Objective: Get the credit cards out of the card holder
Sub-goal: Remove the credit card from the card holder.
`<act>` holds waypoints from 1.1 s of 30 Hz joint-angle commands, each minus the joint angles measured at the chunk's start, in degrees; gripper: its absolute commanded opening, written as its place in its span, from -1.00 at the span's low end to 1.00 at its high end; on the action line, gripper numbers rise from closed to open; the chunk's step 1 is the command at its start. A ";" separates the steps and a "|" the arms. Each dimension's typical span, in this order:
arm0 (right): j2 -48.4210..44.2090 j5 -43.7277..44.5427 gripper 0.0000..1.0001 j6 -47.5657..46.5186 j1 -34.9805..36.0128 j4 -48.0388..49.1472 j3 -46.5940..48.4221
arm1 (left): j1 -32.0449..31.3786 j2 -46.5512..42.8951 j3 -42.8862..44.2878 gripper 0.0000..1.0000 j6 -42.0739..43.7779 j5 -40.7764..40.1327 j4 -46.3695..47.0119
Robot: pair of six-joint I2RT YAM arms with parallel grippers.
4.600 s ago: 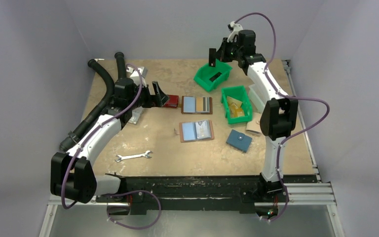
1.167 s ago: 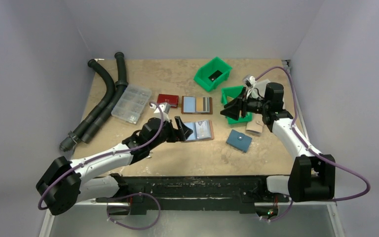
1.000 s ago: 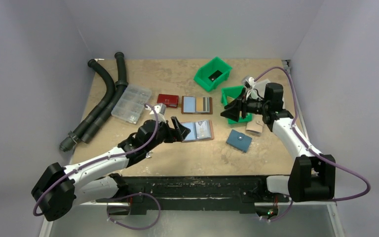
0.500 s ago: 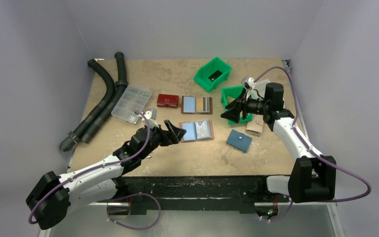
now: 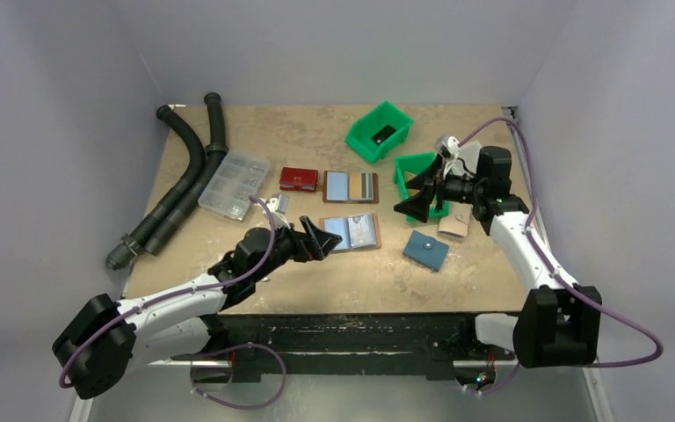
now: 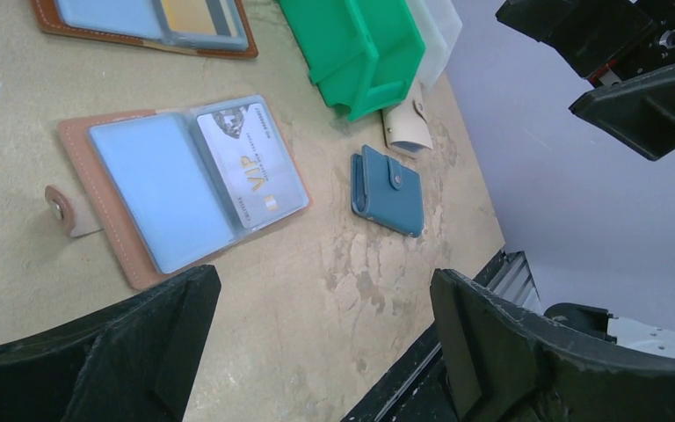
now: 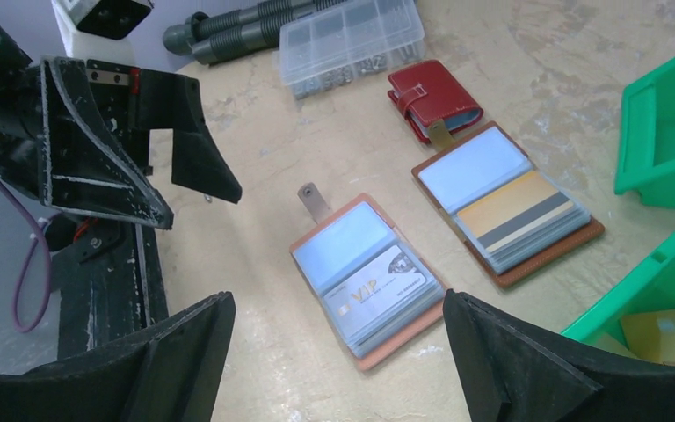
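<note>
The left claw point(image 5: 313, 239) hangs above the bench point(image 5: 360, 274), jaws wide apart and empty, just left of the near card holder point(image 5: 352, 232). This holder lies open with a VIP card point(image 6: 253, 167) in its right sleeve. The far holder point(image 5: 350, 186) lies open and contains a striped card point(image 7: 517, 215). The right claw point(image 5: 417, 200) is spread wide and empty, at the green bin point(image 5: 415, 159).
</note>
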 commanded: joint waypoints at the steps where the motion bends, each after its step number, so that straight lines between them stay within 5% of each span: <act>1: -2.48 -4.59 0.98 3.21 -1.10 4.04 0.50 | 0.10 -1.05 -0.30 0.98 1.89 1.04 4.82; 21: 2.81 -1.57 0.98 -25.57 -1.08 -23.40 9.28 | 0.08 9.90 1.52 0.98 6.90 4.42 11.03; 27: 4.72 1.50 0.95 -24.29 -0.40 -23.57 10.62 | 0.08 10.06 -0.13 0.96 0.89 5.12 13.43; 33: 5.55 9.62 0.88 -18.08 9.77 -19.11 10.35 | 0.07 10.69 -1.24 0.94 -2.12 3.11 14.70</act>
